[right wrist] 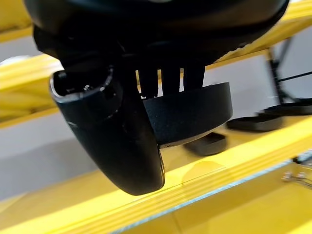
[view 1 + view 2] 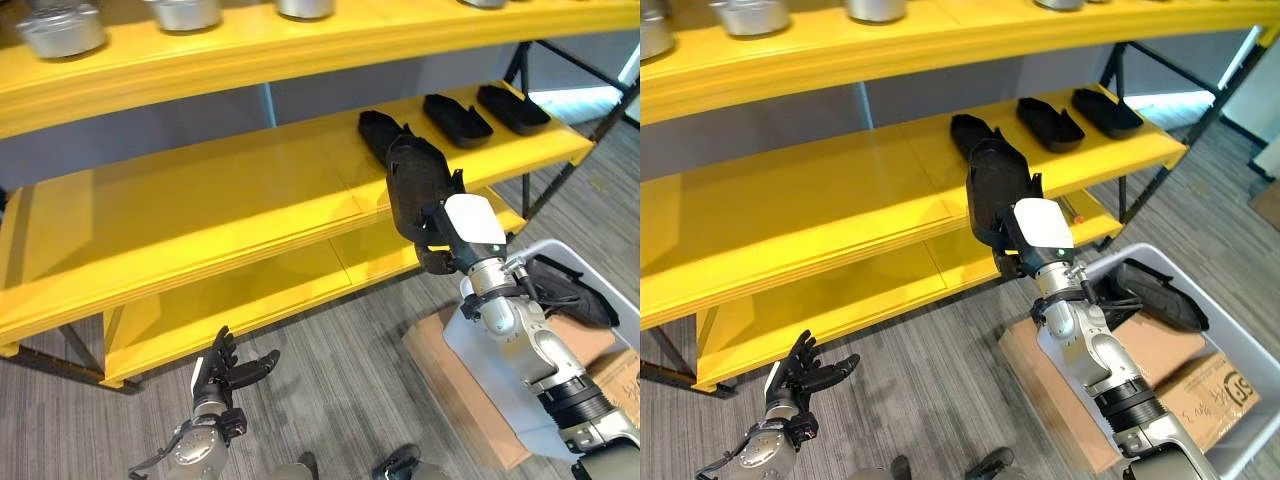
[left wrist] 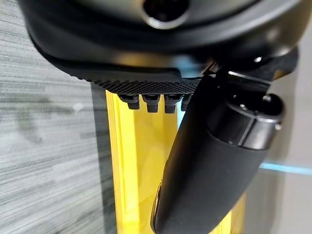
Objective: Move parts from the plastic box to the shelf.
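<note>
Left eye view: the right hand (image 2: 452, 232) is clamped on a black part (image 2: 414, 180), held over the middle shelf (image 2: 200, 205) beside three placed parts (image 2: 455, 118). The left hand (image 2: 228, 372) hangs low, fingers spread.

Right eye view: the box (image 2: 1230, 345) holds another part (image 2: 1155, 292).

Right wrist view: fingers (image 1: 170, 80) grip the part's rim; it looks stiff, light and smooth, so the rim seems the safest hold.

Both head views look down from above at the yellow shelf (image 2: 200, 215) and the grey floor (image 2: 340, 370) before it, set slightly apart, so each takes in the same tiers and the plastic box (image 2: 1230, 360) at lower right. The left wrist view peers along the left hand (image 3: 214, 161) from very close, toward a yellow shelf edge. The right wrist view looks past the right hand (image 1: 117, 141), equally near, at the middle tier.
</note>
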### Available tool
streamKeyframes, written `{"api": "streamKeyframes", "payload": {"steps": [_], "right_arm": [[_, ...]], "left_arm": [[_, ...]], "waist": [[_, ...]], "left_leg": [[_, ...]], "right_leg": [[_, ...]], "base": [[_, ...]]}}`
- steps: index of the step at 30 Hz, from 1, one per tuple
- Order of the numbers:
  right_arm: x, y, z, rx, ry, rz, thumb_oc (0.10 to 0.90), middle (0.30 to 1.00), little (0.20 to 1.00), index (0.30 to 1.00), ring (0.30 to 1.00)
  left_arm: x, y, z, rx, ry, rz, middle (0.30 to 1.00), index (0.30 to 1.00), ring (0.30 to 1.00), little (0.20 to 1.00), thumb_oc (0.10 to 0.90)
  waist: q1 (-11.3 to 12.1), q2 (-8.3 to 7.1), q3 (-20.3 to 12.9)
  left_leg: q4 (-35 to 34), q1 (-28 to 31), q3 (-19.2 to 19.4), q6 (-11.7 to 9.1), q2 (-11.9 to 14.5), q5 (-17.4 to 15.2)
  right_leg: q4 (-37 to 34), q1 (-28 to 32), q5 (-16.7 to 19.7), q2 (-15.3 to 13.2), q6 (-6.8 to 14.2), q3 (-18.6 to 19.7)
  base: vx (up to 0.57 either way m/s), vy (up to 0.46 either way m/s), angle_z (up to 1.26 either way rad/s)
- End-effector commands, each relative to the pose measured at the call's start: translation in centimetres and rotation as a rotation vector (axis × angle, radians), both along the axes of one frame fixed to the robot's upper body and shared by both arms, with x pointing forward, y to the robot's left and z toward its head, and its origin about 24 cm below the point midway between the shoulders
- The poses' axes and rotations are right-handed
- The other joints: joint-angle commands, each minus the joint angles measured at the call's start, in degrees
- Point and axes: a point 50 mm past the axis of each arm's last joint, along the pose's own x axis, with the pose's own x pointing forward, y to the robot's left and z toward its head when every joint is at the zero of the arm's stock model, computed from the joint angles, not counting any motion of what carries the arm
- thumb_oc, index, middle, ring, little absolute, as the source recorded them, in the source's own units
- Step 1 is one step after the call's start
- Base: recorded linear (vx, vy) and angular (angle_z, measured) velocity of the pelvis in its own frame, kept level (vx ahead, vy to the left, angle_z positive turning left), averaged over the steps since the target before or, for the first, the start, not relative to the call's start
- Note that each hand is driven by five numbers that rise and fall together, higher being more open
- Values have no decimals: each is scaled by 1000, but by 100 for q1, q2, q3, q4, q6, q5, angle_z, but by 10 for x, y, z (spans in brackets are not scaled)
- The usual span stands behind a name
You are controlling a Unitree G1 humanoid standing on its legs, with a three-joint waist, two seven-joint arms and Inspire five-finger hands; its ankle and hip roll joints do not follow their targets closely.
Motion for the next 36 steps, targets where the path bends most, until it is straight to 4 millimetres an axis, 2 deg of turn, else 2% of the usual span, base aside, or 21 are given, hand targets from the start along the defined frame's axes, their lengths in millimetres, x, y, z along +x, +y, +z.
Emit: {"api": "streamKeyframes", "payload": {"steps": [1, 4, 6, 9, 11, 14, 16, 18, 19, 21, 24, 30, 36], "right_arm": [[15, 14, 82, -4, -330, 61, 400, 300, 300, 300, 300], [9, 4, 83, 7, -346, 50, 400, 300, 300, 300, 300], [7, 2, 83, 23, -345, 59, 400, 300, 300, 300, 300], [7, -4, 84, 27, -341, 49, 400, 300, 300, 300, 300], [6, -9, 89, 11, -352, 36, 400, 300, 300, 300, 300], [3, -17, 90, 0, -357, 28, 400, 300, 300, 300, 300], [1, -20, 94, 1, -365, 29, 400, 300, 300, 300, 300], [-1, -20, 95, 8, -364, 42, 400, 300, 300, 300, 300], [-1, -20, 95, 8, -364, 42, 400, 300, 300, 300, 300], [-4, -21, 94, 17, -363, 50, 400, 300, 300, 300, 300], [-5, -23, 93, 14, -357, 46, 400, 300, 300, 300, 300], [-8, -18, 94, 27, -370, 74, 400, 300, 300, 300, 300], [-6, -15, 97, 23, -385, 78, 400, 300, 300, 300, 300]], "left_arm": [[29, 10, 46, 122, -209, -87, 1000, 1000, 1000, 1000, 900], [32, 8, 45, 128, -203, -111, 1000, 1000, 1000, 1000, 900], [34, 6, 45, 134, -204, -126, 1000, 1000, 1000, 1000, 900], [37, 3, 46, 136, -206, -151, 1000, 1000, 1000, 1000, 900], [38, 1, 45, 137, -203, -159, 1000, 1000, 1000, 1000, 900], [38, 0, 40, 129, -184, -155, 1000, 1000, 1000, 1000, 900], [36, -2, 38, 115, -183, -152, 1000, 1000, 1000, 1000, 900], [33, -1, 37, 137, -177, -142, 1000, 1000, 1000, 1000, 900], [33, -1, 37, 137, -177, -142, 1000, 1000, 1000, 1000, 900], [26, -3, 29, 69, -154, -91, 1000, 1000, 1000, 1000, 900], [24, -6, 26, 48, -150, -92, 1000, 1000, 1000, 1000, 900], [20, -8, 25, 55, -140, -109, 1000, 1000, 1000, 1000, 900], [21, -10, 27, 53, -150, -121, 1000, 1000, 1000, 1000, 900]], "waist": [[-156, -292, -42], [-512, -235, -14], [-637, -234, 18], [-799, -226, 45], [-856, -215, 43], [-917, -292, -77], [-956, -348, -190], [-986, -280, -299], [-988, -277, -298], [-973, -206, -440], [-953, -158, -473], [-886, -30, -445], [-836, 27, -443]], "left_leg": [[204, 59, -369, 208, 51, -614], [147, 60, -837, 200, -15, -553], [107, 104, -1034, 175, -103, -545], [77, 298, -1306, 93, -219, -675], [193, 418, -1505, 43, -273, -828], [277, 572, -1725, -7, -327, -994], [318, 668, -1854, -39, -321, -1036], [209, 862, -1994, -112, -119, -1015], [203, 868, -1997, -114, -115, -1014], [25, 976, -2040, -192, 130, -860], [-117, 973, -2083, -252, 260, -758], [-358, 961, -2183, -292, 326, -540], [-536, 944, -2346, -325, 350, -408]], "right_leg": [[-186, -238, 803, -105, 1261, 2692], [-380, -728, 417, 904, 1074, 4107], [-716, -1072, 376, 1116, 1036, 4336], [-1399, -1280, 579, 1184, 1137, 4524], [-1718, -1264, 702, 1146, 1204, 4631], [-1780, -1075, 669, 1296, 1210, 4918], [-1715, -985, 856, 1288, 1211, 4985], [-1576, -920, 719, 1468, 1163, 4957], [-1576, -915, 718, 1470, 1161, 4952], [-1511, -842, 604, 1585, 1098, 4768], [-1425, -862, 501, 1637, 1053, 4735], [-1202, -945, 308, 1631, 934, 4655], [-1030, -927, 176, 1536, 888, 4491]], "base": [[-34, -40, 52], [63, 17, 77], [141, 16, 83], [220, -35, 64], [263, -67, 64], [254, -143, 75], [252, -214, 114], [225, -196, 63], [211, -203, 15], [181, -215, 17], [68, -96, 6], [45, -47, 11], [21, -20, 24]]}}
